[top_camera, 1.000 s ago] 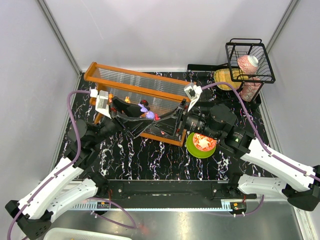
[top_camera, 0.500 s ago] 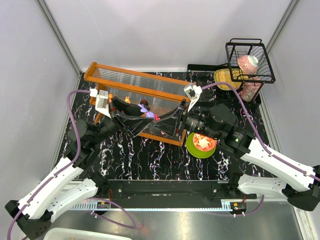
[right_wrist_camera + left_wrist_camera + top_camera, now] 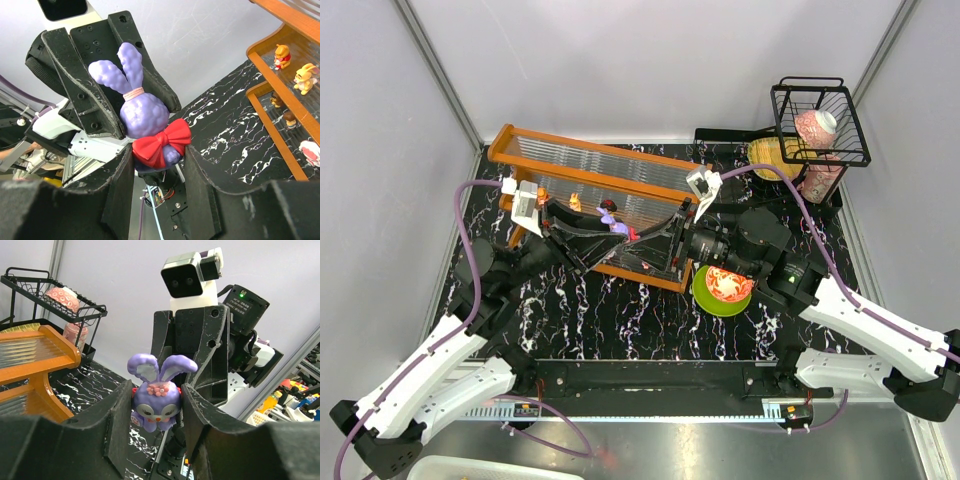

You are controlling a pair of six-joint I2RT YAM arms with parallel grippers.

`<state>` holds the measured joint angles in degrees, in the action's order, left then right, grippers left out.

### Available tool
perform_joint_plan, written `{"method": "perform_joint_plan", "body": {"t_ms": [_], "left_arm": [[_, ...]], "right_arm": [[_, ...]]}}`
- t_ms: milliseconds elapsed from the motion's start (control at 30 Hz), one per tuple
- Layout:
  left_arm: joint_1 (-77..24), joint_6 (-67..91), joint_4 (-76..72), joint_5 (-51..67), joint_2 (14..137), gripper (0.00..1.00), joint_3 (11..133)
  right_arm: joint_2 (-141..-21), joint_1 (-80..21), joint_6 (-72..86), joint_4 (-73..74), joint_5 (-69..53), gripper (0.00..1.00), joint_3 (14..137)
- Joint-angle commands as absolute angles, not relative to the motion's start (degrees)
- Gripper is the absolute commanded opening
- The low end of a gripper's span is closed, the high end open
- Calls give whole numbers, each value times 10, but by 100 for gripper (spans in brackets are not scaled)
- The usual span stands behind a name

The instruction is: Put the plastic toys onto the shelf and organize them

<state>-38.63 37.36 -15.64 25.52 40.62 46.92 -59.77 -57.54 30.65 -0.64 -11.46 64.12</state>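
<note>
A purple bunny toy [image 3: 615, 222] with a red bow [image 3: 162, 142] hangs above the front of the orange-framed shelf [image 3: 570, 160]. Both grippers meet on it. My right gripper [image 3: 157, 160] is shut on the bunny's body at the bow. My left gripper [image 3: 156, 410] has its pads against both sides of the bunny's head [image 3: 156, 399]. Small toys stand on the shelf's lower tiers: an orange bear [image 3: 282, 56], a yellow rabbit [image 3: 306, 77], two brown figures [image 3: 277, 99] and a white and pink one [image 3: 312, 150].
A green plate with a red-patterned bowl [image 3: 723, 285] lies just right of the shelf, under my right arm. At the back right stands a black wire basket [image 3: 818, 120] holding a pink cup, with a yellow object [image 3: 770, 152] beside it.
My left jaws have closed in onto the bunny's head. The bunny and both grippers have stayed in place. The right grip is unchanged.
</note>
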Motion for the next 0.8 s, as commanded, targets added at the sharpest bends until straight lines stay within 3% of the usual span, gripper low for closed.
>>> {"method": "perform_joint_plan", "body": {"t_ms": [0,300,400,433,533,767], "left_arm": [[-385,372,-182,254,409,37,495],[-385,376,-182,265,409,9,495],[-385,377,-179,263,406,0,493],[-385,376,-174,262,404,0,492],[-384,367,-157,252,397,0,491],[-385,342,-109,241,391,0,508]], "right_arm": [[-592,-574,300,-39,-126,0,642],[-590,-574,301,-44,-126,1,641],[-590,-574,301,-42,-126,23,642],[-588,-574,300,-40,-124,38,642],[-580,-574,291,-16,-99,55,652],[-529,-573,247,75,-30,78,681]]}}
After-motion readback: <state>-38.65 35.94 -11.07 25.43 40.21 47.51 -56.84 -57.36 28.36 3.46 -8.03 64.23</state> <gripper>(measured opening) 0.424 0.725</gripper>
